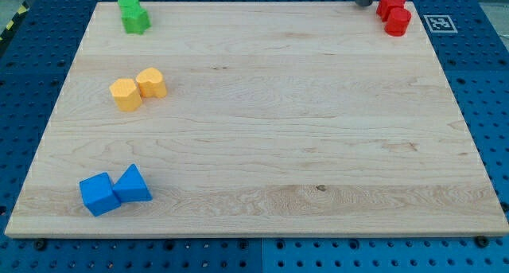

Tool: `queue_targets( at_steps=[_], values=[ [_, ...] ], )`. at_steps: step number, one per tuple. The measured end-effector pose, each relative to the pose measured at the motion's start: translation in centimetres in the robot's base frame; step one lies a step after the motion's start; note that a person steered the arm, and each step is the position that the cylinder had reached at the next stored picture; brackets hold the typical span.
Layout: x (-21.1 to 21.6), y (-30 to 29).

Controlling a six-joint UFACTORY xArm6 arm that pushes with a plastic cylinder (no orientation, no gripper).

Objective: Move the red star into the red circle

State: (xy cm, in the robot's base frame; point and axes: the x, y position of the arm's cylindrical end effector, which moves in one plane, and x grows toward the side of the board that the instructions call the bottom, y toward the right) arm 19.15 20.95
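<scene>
Red star (390,4) up in the top right corner of the table (270,122), chunky and matte, points a bit hard to make out from here. Touching the red circle (398,21), a stubby round block just below it. My tip (364,2) just left of the star, only the grey lower end showing at the view's top edge; no hand to clench or release anything. Pale wood grain on the table, blue pegboard (485,82) around it. Elsewhere: two green blocks (133,13) top left, two yellow blocks (137,88) mid left, blue cube (99,194) touching blue triangle (133,185) bottom left.
</scene>
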Motion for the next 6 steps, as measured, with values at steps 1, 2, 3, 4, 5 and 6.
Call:
queue_targets(
  at_steps=[1,2,3,4,5,6],
  values=[
    [0.0,1.2],
    [0.0,2.7],
    [0.0,3.4],
    [0.0,3.5],
    [1.1,4.9],
    [2.1,5.2]
  ],
)
